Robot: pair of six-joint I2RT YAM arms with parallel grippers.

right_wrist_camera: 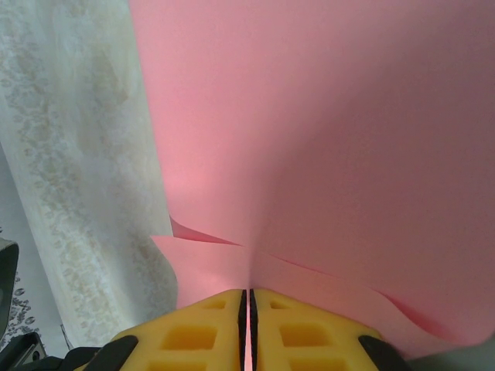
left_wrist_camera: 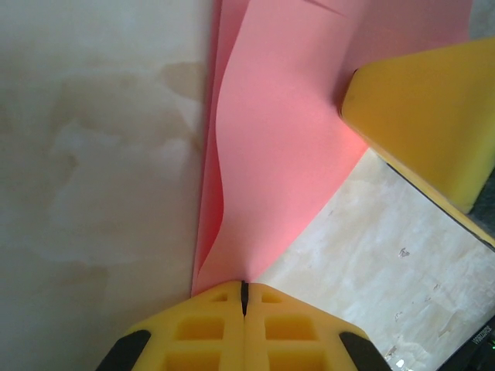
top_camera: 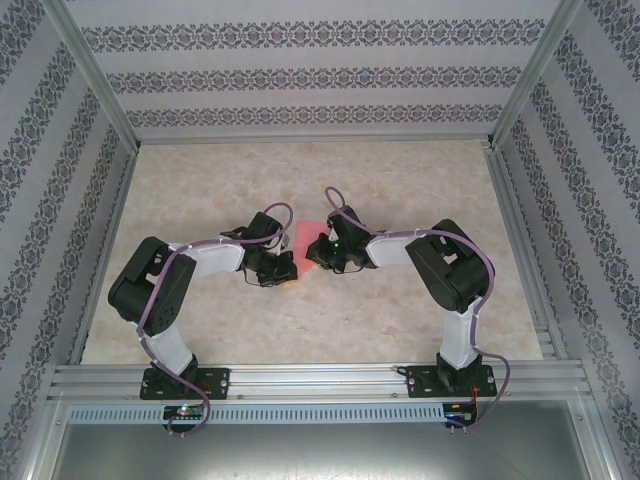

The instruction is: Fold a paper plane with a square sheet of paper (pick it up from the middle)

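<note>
Table: marbled beige table [top_camera: 420, 180], bare apart from the paper at its middle.
Arms: left arm [top_camera: 160, 285] and right arm [top_camera: 445, 265] both reach inward; their wrists meet near the table's centre.
Task item: salmon-pink sheet of paper [top_camera: 304, 240], between the two grippers in the top view.
Paper condition: no longer flat. The left wrist view shows the sheet [left_wrist_camera: 286, 154] in at least two overlapping layers, with one long edge bowed in a soft curve.
Left gripper: left gripper [left_wrist_camera: 244, 287] clenched, yellow pads pressed together on a pointed corner of the sheet.
Right gripper: right gripper [right_wrist_camera: 247, 295] slightly open, with a thin strip of pink paper visible in the slit between its pads.
Right wrist view: sheet [right_wrist_camera: 325, 139] rises steeply from the pads; a second layer with a wavy edge lies just above them.
Contact: a yellow finger [left_wrist_camera: 425, 108] of the right arm touches the sheet's far side, seen from the left wrist.
Height: cannot tell whether the sheet touches the table.
</note>
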